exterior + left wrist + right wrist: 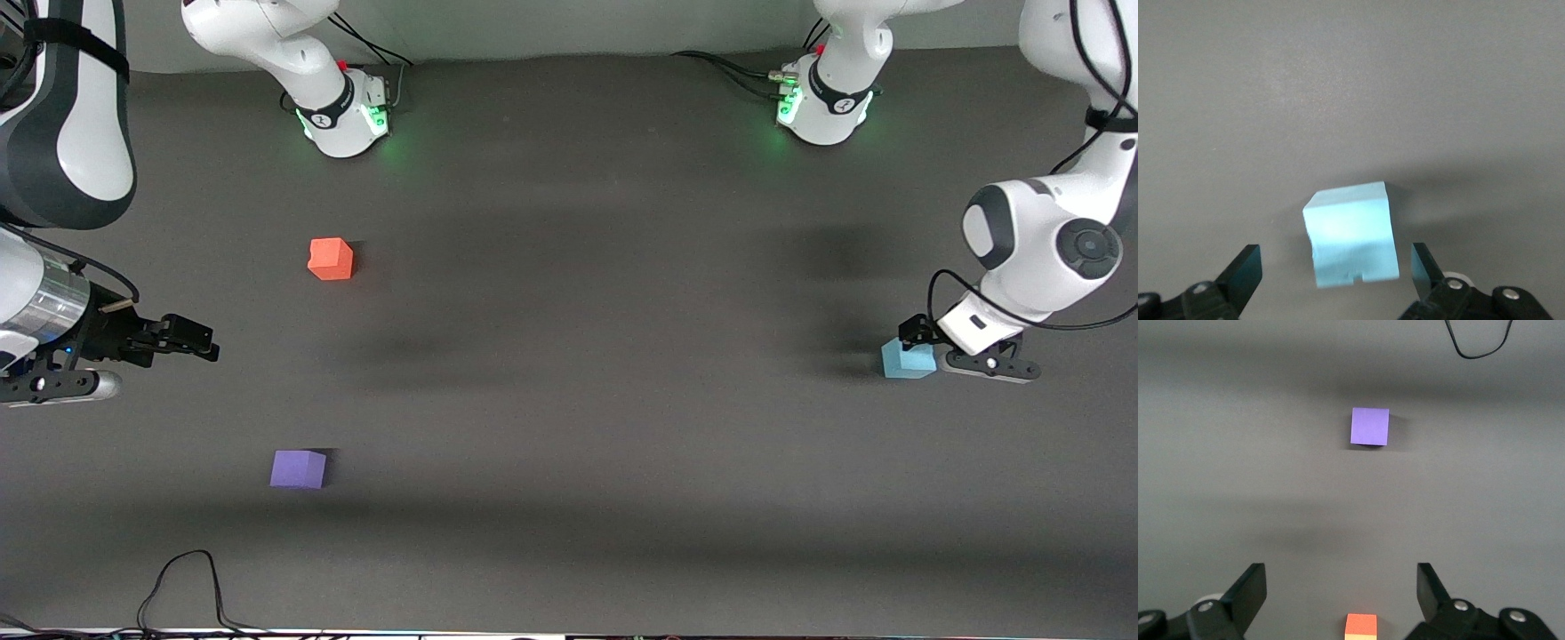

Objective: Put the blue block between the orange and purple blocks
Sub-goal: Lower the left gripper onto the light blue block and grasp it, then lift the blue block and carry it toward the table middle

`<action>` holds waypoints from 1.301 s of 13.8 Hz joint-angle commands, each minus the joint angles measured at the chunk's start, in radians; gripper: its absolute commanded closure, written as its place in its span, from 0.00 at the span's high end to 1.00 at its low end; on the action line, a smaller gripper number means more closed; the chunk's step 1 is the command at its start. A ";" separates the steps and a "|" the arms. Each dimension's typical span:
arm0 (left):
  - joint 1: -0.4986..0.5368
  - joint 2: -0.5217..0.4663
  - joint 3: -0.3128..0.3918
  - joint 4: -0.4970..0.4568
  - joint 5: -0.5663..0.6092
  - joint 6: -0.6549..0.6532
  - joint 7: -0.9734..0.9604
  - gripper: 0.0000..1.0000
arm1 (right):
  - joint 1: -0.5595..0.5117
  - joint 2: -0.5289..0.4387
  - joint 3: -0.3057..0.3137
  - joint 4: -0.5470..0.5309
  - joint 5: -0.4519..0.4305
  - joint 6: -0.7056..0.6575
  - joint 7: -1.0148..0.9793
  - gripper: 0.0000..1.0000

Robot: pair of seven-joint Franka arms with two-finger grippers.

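The blue block (905,362) sits on the table at the left arm's end. My left gripper (926,348) is above it, open, with the block (1351,237) not yet between its fingers (1243,272) and untouched by either. The orange block (331,259) sits toward the right arm's end, and the purple block (299,468) lies nearer to the front camera than it. My right gripper (194,339) is open and empty, held up and waiting at the right arm's end. Its wrist view (1341,590) shows the purple block (1369,426) and the orange block (1361,627).
A dark grey mat (587,356) covers the table. A black cable (187,578) loops at the table edge nearest the front camera, close to the purple block; it also shows in the right wrist view (1478,348). The arm bases (347,116) stand along the edge farthest from that camera.
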 commanded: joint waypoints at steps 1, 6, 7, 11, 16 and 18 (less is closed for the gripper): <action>-0.013 0.048 0.008 -0.020 0.010 0.093 0.026 1.00 | 0.012 -0.026 -0.007 -0.025 0.014 0.012 -0.022 1.00; -0.012 0.092 0.006 -0.027 0.010 0.149 0.042 1.00 | 0.012 -0.025 -0.007 -0.022 0.013 0.012 -0.024 1.00; -0.012 0.091 0.006 -0.026 0.010 0.146 0.033 0.89 | 0.011 -0.026 -0.009 -0.022 0.011 0.012 -0.024 1.00; -0.013 0.092 0.006 -0.024 0.006 0.132 -0.022 0.38 | 0.012 -0.025 -0.007 -0.025 0.011 0.013 -0.024 1.00; -0.028 0.036 0.003 0.185 -0.002 -0.246 -0.038 0.38 | 0.015 -0.023 -0.001 -0.016 0.011 0.013 -0.015 1.00; -0.083 0.014 0.001 0.302 -0.002 -0.456 -0.148 0.39 | 0.017 -0.023 0.000 -0.016 0.011 0.013 -0.012 1.00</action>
